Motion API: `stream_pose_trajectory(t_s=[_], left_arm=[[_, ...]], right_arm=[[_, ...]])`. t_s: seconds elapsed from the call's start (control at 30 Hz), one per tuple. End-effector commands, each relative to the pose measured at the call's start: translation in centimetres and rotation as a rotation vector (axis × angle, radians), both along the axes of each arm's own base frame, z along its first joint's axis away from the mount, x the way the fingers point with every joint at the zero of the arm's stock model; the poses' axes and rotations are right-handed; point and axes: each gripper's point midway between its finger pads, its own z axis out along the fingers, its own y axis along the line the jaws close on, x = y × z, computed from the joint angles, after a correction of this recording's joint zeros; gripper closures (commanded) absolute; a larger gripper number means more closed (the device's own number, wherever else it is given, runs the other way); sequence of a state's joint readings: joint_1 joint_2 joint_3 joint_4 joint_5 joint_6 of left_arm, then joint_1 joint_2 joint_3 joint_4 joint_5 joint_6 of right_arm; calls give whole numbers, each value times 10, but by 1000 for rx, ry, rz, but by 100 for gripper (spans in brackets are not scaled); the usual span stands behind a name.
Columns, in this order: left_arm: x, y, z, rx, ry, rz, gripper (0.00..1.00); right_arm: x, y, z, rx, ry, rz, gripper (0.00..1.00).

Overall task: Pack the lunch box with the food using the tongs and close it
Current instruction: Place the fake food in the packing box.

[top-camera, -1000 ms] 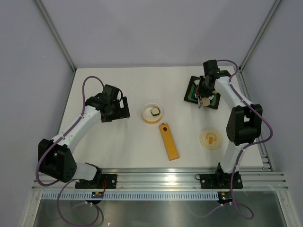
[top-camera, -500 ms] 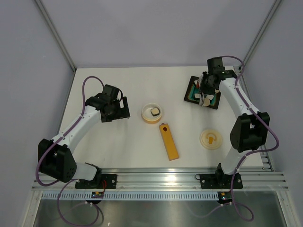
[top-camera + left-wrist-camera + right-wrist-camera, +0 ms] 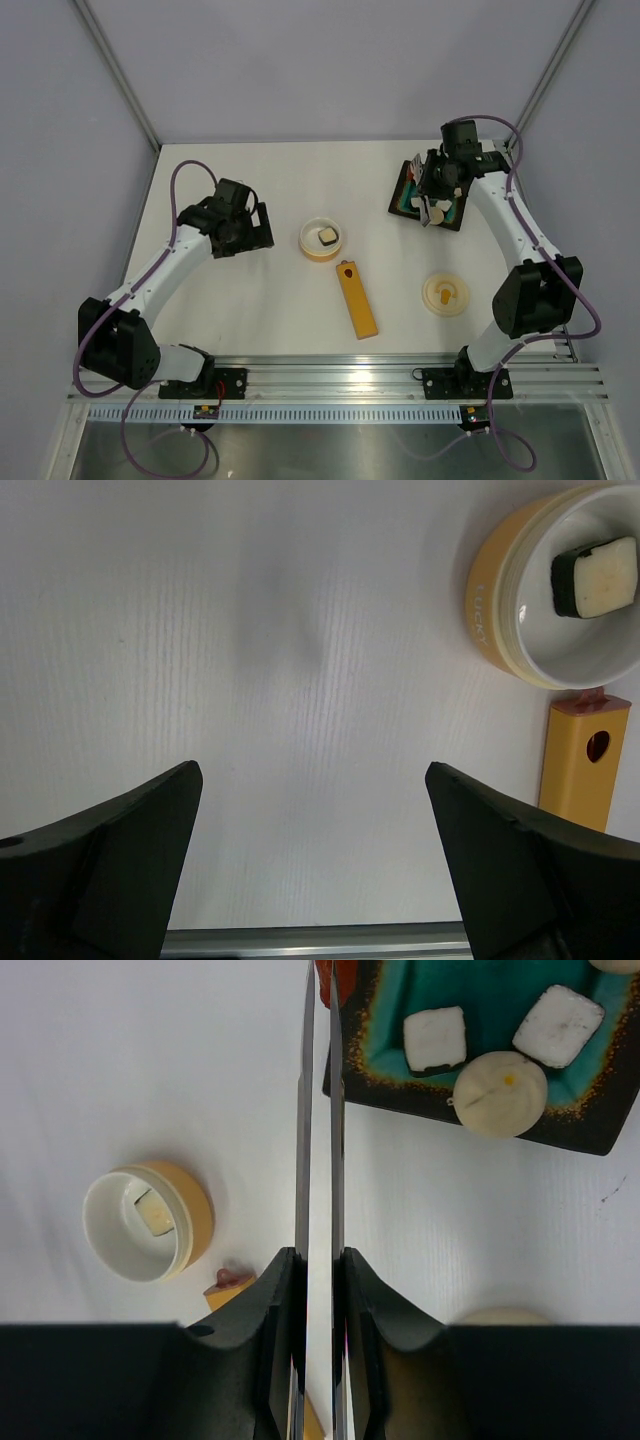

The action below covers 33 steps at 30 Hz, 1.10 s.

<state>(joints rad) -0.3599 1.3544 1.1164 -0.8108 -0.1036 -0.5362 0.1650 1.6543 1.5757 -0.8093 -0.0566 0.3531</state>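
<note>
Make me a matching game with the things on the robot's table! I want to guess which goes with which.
Things:
1. lunch box bowl
2. lid
3. tongs
4. black tray

Clues:
A. pinched shut in the right gripper
B. green inside, with several food pieces in it
C. holds just one food block
D. lies flat, apart from the bowl

Pairs: 1-C, 2-D, 3-A, 4-B

Open table [image 3: 255, 300] left of the lunch box [image 3: 307, 243]; orange-yellow bar [image 3: 357, 300] crowds its near-right side.
</note>
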Motion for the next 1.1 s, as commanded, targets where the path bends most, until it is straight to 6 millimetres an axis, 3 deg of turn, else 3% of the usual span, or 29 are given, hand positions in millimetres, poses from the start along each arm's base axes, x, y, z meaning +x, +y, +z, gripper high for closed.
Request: stream_pose_trajectory(t_s=[0.0, 0.4, 0.7, 0.9, 1.07], left_arm=[[15, 5, 32, -27, -139, 56, 1], [21, 27, 76, -26, -241, 126, 1], [20, 33, 80, -14, -247, 138, 1], [19, 40, 81, -2, -249, 150, 1], [19, 39, 81, -12, -253, 151, 1]], right_arm=[[-14, 26, 37, 38, -86, 90, 96], [-75, 113, 48, 116, -66, 345, 96], [-116, 177, 13, 120, 29, 532, 96], [-132, 198, -7, 107, 91, 600, 96], [-132, 207, -23, 89, 124, 615, 96]])
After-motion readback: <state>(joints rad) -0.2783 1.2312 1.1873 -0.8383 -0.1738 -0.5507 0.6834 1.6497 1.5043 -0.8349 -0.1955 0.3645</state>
